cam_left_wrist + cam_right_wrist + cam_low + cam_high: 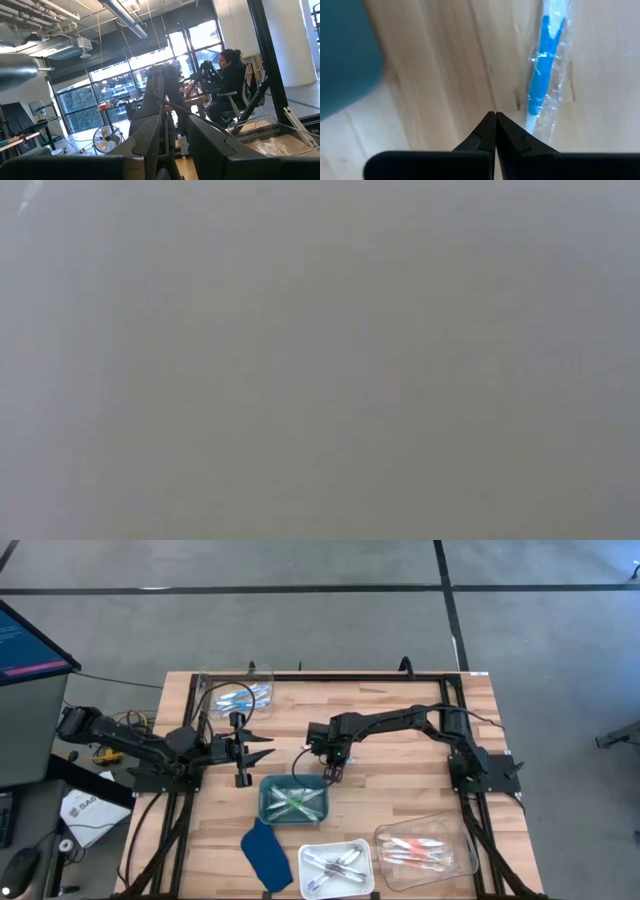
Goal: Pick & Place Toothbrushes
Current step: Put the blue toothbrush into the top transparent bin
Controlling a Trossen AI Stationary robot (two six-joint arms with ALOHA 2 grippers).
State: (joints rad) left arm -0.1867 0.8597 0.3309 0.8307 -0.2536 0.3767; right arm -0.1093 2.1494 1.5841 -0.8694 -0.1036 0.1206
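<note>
A blue toothbrush [546, 65] in crinkly clear wrap lies on the worktop [445, 75] just beside the tips of the right pincer [495, 120], whose tips are pressed together and hold nothing; it looks light, stiff and slippery, best pinched across the mid-handle. Its ends are cut off, the low view is blank, and the left pincer [258, 747] is slightly apart.
</note>
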